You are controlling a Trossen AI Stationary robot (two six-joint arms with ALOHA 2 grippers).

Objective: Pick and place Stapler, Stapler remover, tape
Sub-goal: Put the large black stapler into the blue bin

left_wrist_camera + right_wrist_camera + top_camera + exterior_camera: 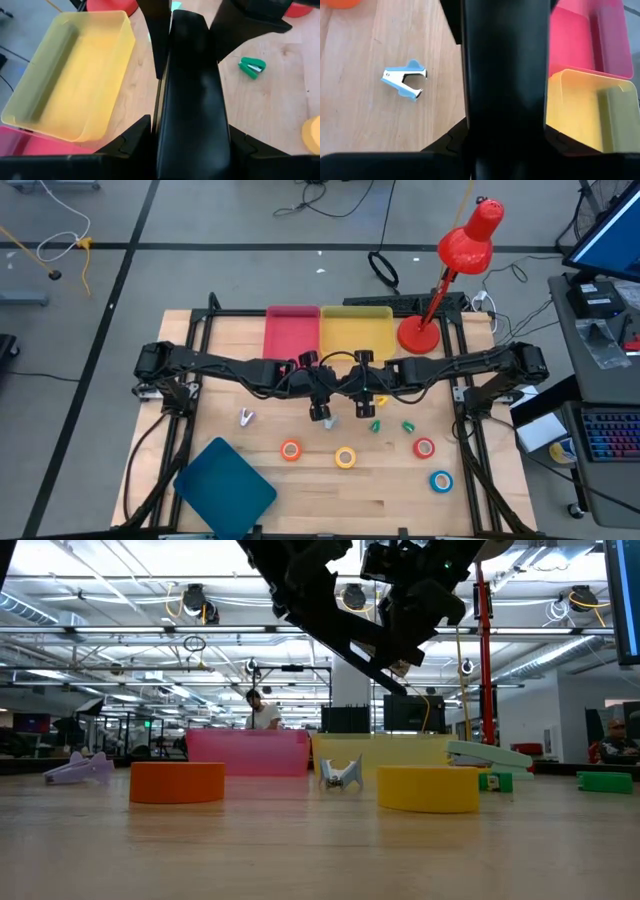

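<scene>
Above the desk, just before the yellow bin, the left end effector and right end effector hang side by side; whether either grips anything cannot be told. A green stapler lies just beside the right one and the stapler remover lies out past the left. Descending one at a time would likely avoid a clash.
</scene>
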